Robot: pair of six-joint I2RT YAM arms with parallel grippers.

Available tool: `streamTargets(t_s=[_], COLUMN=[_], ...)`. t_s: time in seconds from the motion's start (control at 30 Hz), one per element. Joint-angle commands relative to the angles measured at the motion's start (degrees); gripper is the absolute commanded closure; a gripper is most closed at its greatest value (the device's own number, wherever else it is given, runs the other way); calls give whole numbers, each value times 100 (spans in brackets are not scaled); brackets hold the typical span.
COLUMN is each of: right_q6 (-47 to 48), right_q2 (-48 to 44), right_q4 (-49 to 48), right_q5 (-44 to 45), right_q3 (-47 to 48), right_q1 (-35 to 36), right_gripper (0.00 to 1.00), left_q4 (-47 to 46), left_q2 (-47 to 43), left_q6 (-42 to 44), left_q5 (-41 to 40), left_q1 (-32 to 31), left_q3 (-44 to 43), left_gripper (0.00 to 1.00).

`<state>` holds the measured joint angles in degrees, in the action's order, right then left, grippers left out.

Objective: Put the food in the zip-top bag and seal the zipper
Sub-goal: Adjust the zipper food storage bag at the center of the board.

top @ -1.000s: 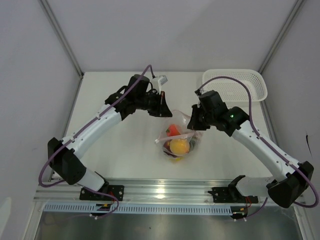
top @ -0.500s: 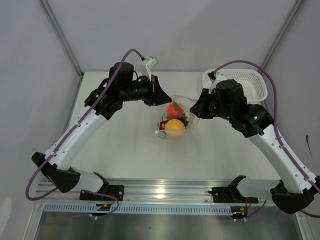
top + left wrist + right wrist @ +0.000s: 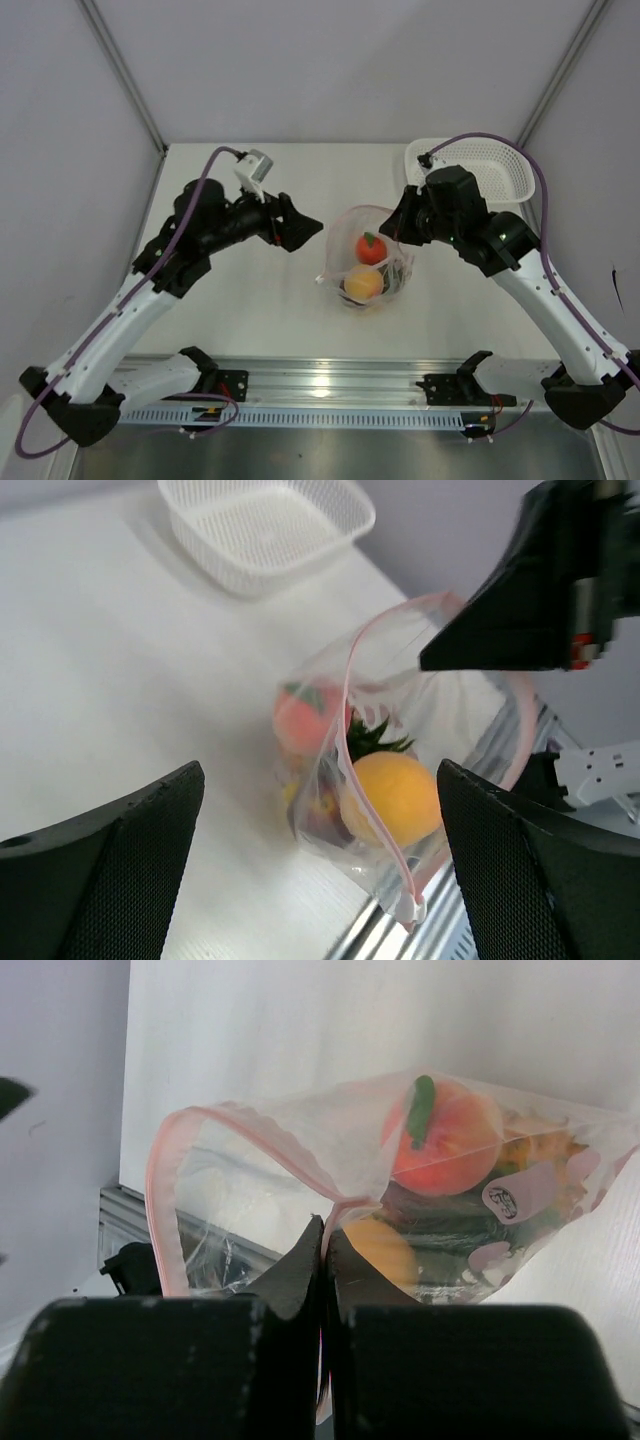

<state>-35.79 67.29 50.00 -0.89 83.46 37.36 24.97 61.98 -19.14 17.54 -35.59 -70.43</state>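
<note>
The clear zip-top bag point(image 3: 368, 262) hangs over the table with its mouth gaping. The pink zipper point(image 3: 366, 770) curves in an unsealed loop. Inside lies the food: a red-orange peach point(image 3: 371, 247), a round orange-yellow fruit point(image 3: 362, 284) and a green crown point(image 3: 376, 738). My right gripper point(image 3: 397, 232) is shut on the bag's zipper edge, its tips point(image 3: 325, 1235) pinching the pink strip. My left gripper point(image 3: 308, 230) stands open to the left of the bag, apart from it. In its wrist view the wide black fingers point(image 3: 110, 870) frame the bag with nothing between them.
A white mesh basket point(image 3: 490, 165) sits at the back right corner, also seen as the basket point(image 3: 265, 525) in the left wrist view. The aluminium rail point(image 3: 320, 385) with both arm bases runs along the near edge, close below the bag.
My left gripper has opened, let go of the bag's mouth and drawn back to the left. The bag now hangs from the right gripper alone and has sagged toward the near edge.
</note>
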Motion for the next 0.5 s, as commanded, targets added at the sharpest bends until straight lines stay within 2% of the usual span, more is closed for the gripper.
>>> streamTargets(t_s=[0.0, 0.07, 0.17, 0.27, 0.33, 0.37, 0.47], right_q6=[-419, -595, -823, -1060, -1140, -1158, -1185], right_q2=[-58, -14, -57, -128, -119, -76, -23], right_q4=[-157, -183, -384, -779, -921, -1000, -1079], right_q5=[62, -60, -358, -1017, -1405, -1475, -1590], right_q3=[-14, -84, -347, -708, -822, -823, -761], right_q1=[-62, -264, -764, -1318, -1494, -1574, -1592], right_gripper=[100, 100, 100, 100, 100, 100, 100], left_q4=[-896, -1055, -1888, -2732, -3232, -3436, -4321], left_q2=[-747, -906, -1467, -2030, -2250, -2443, -2646], left_q6=[340, 218, 42, 59, 50, 59, 50], left_q5=[-489, -375, -225, -41, 82, 152, 224], left_q1=[26, 26, 9, -70, -114, -141, -351], left_q3=[345, 828, 1628, 2460, 2718, 3128, 3648], left_gripper=[0, 0, 1, 1, 1, 0, 0])
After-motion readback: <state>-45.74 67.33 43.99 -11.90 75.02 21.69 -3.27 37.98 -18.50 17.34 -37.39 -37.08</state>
